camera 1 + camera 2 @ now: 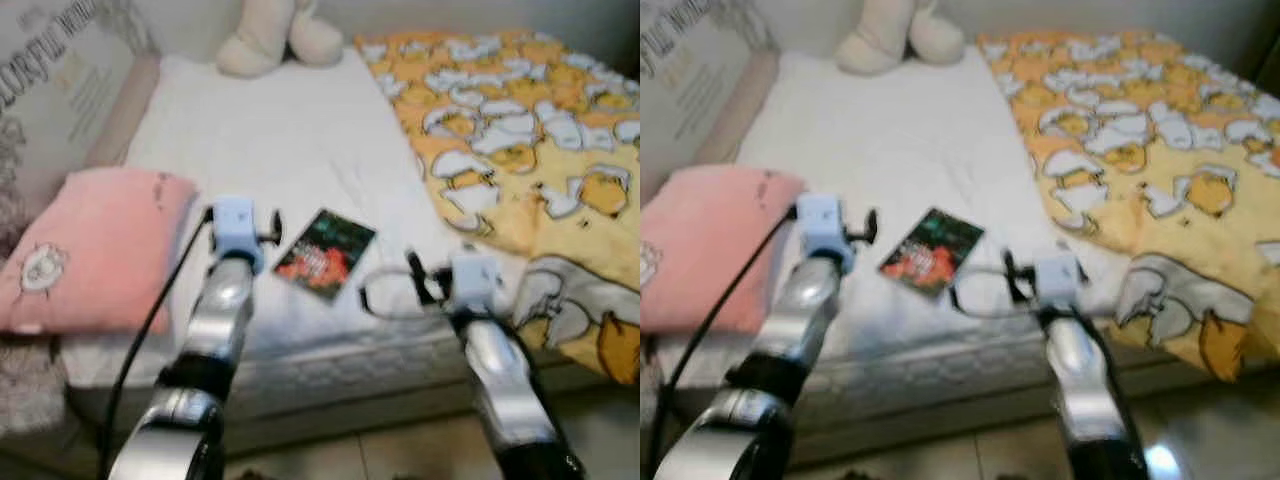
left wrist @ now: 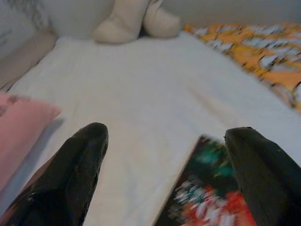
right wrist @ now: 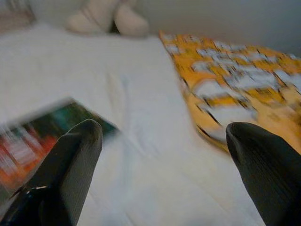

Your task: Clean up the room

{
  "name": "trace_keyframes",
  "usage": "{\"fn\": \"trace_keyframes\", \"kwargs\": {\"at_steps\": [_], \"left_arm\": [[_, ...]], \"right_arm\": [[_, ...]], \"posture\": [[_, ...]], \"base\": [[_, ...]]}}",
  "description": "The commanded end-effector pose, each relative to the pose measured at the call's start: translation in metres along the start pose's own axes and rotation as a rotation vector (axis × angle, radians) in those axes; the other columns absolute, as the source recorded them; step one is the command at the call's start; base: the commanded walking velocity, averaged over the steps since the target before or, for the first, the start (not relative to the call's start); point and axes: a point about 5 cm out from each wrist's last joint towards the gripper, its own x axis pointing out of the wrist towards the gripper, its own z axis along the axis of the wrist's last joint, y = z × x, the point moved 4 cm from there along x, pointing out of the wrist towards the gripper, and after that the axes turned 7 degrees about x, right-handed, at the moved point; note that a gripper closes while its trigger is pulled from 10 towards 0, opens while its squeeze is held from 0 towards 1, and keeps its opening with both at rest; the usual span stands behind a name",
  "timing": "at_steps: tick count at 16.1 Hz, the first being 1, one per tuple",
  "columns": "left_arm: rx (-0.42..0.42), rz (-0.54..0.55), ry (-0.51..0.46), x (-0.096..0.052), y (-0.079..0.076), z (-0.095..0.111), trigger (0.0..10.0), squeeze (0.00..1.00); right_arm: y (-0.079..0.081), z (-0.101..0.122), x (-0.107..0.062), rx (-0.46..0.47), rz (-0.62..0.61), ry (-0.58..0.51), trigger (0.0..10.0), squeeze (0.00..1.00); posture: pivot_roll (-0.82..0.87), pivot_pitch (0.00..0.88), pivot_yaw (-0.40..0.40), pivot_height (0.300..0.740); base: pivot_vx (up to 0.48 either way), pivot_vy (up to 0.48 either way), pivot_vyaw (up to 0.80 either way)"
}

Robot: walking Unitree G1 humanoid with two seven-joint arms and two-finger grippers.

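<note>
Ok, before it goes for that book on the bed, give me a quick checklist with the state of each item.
1. Book lying flat on the white sheet: ok.
2. Left pincer open: ok.
3. Right pincer open: ok.
4. Book free of the pink pillow and yellow blanket: ok.
5. Book sits between both pincers: ok.
6. Views sharp enough to aim: not ok, blurred.

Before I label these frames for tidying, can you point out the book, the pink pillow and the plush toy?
book (image 1: 325, 253), left eye view, middle of its dark cover.
pink pillow (image 1: 90, 250), left eye view, centre of its top face.
plush toy (image 1: 262, 38), left eye view, on its cream body.
</note>
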Motion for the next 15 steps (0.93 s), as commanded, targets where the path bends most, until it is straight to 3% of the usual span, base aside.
{"fn": "trace_keyframes", "kwargs": {"at_steps": [1, 4, 5, 6, 8, 9, 12, 15], "left_arm": [[0.028, 0.021, -0.040, 0.004, 0.016, 0.011, 10.0, 0.00], [0.038, -0.032, -0.107, -0.001, 0.011, 0.016, 10.0, 0.00], [0.026, -0.044, -0.123, -0.006, 0.008, 0.016, 10.0, 0.00], [0.002, -0.052, -0.127, -0.021, 0.005, 0.007, 10.0, 0.00], [-0.042, -0.043, -0.125, -0.029, 0.007, 0.002, 10.0, 0.00], [-0.068, -0.046, -0.171, -0.032, 0.006, 0.010, 10.0, 0.00], [-0.039, -0.110, -0.245, -0.042, -0.017, 0.030, 10.0, 0.00], [-0.075, -0.142, -0.230, -0.056, -0.028, 0.027, 10.0, 0.00]], "right_arm": [[0.006, 0.011, 0.000, 0.001, 0.019, -0.043, 10.0, 0.00], [-0.002, 0.007, -0.007, 0.015, -0.023, -0.034, 10.0, 0.00], [-0.002, 0.008, -0.007, 0.015, -0.024, -0.037, 10.0, 0.00], [-0.002, 0.011, -0.007, 0.012, -0.024, -0.051, 10.0, 0.00], [-0.002, 0.014, -0.007, 0.003, -0.017, -0.062, 10.0, 0.00], [-0.002, 0.016, -0.007, -0.005, -0.014, -0.071, 10.0, 0.00], [-0.001, 0.033, -0.003, -0.031, -0.003, -0.131, 10.0, 0.00], [-0.006, 0.046, -0.002, -0.038, -0.017, -0.170, 10.0, 0.00]], "posture": [[-0.20, 0.000, 0.065, 0.740], [-0.21, 0.000, 0.079, 0.740], [-0.21, 0.000, 0.081, 0.740], [-0.20, 0.000, 0.081, 0.740], [-0.19, 0.000, 0.074, 0.740], [-0.19, 0.000, 0.071, 0.740], [-0.17, 0.000, 0.065, 0.740], [-0.18, 0.000, 0.059, 0.740]], "base": [[0.000, 0.000, 0.00], [0.000, 0.000, 0.00], [0.000, 0.000, 0.00], [0.000, 0.000, 0.00], [0.000, 0.000, 0.00], [0.382, 0.000, 0.00], [0.480, 0.000, 0.00], [0.480, 0.000, 0.00]]}}
